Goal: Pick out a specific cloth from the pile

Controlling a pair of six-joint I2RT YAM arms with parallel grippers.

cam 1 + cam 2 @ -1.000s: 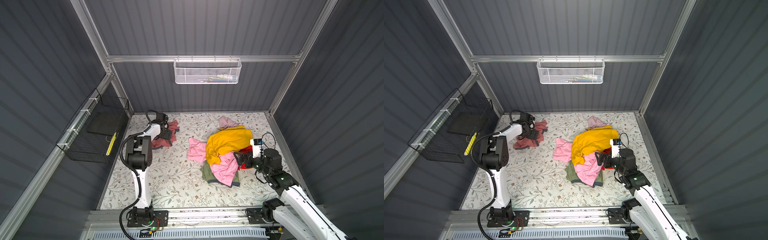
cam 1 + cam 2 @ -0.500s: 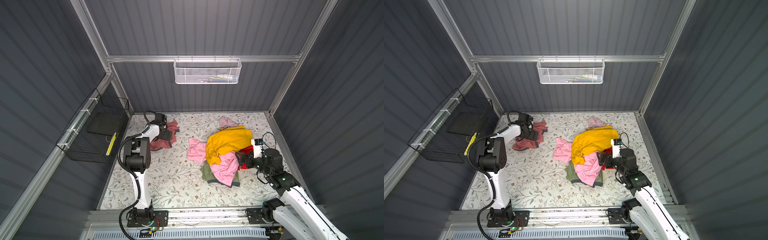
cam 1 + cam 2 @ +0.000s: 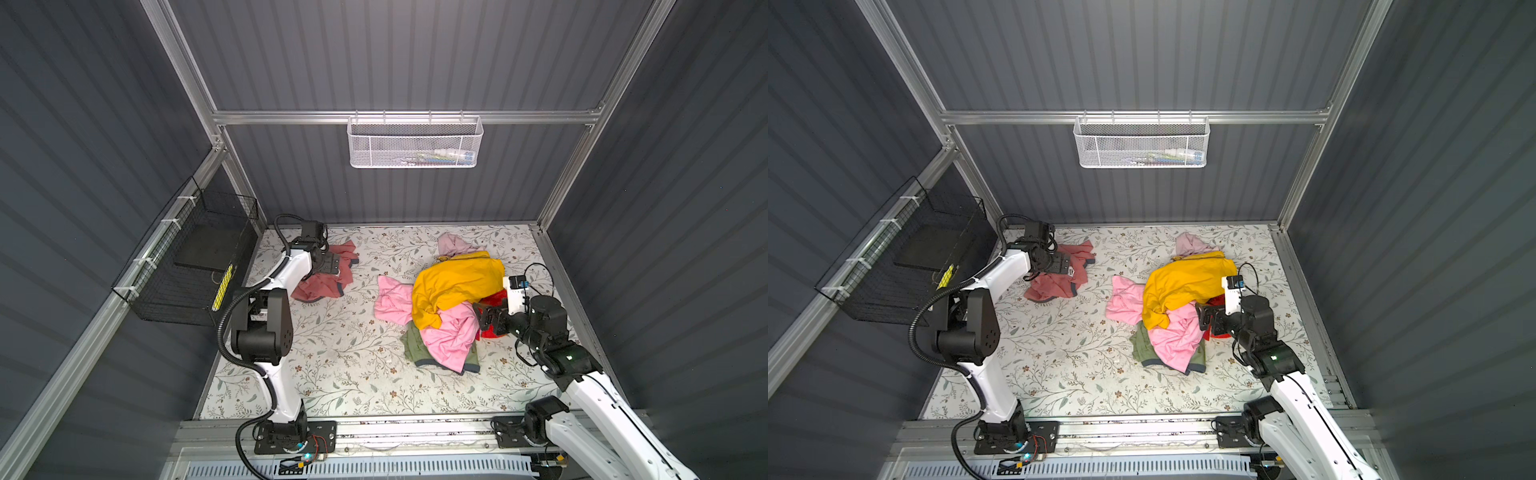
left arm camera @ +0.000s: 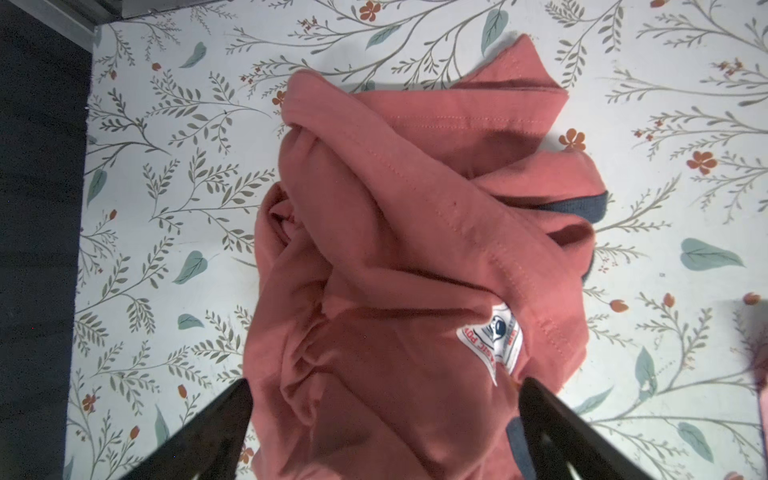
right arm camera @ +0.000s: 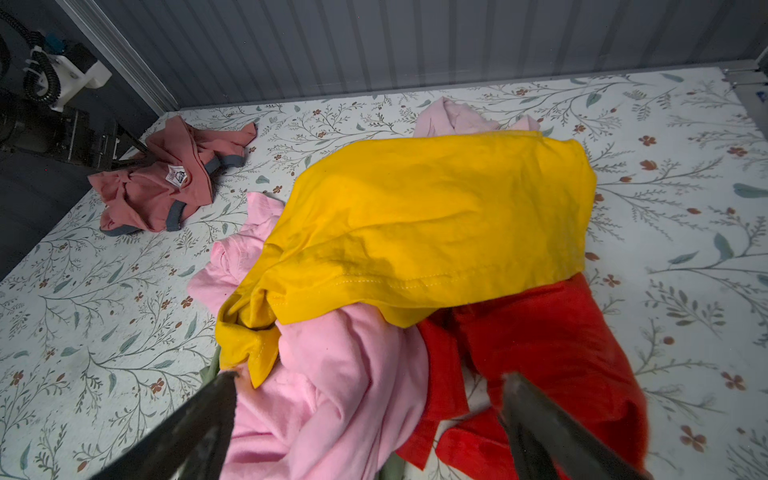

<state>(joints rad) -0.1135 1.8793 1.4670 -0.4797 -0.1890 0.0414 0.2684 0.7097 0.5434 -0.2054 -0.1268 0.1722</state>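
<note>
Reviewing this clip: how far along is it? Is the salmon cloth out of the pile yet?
Done: the salmon cloth lies by itself on the floral mat, apart from the pile.
In hand: nothing. The left gripper hangs open over the cloth, and the right gripper is open at the pile's near edge.
Left: probably only drawing the arms back.

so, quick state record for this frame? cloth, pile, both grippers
cloth: salmon-rose, grey-blue trim, crumpled on the mat, far left
pile: mid-right, apart from the cloth; yellow garment on top
left gripper: open, jaws wide either side of the cloth; contact unclear
right gripper: open, at the pile's edge, over the pink garment and red garment
status: cloth lies clear of the pile, neither gripper holding anything
</note>
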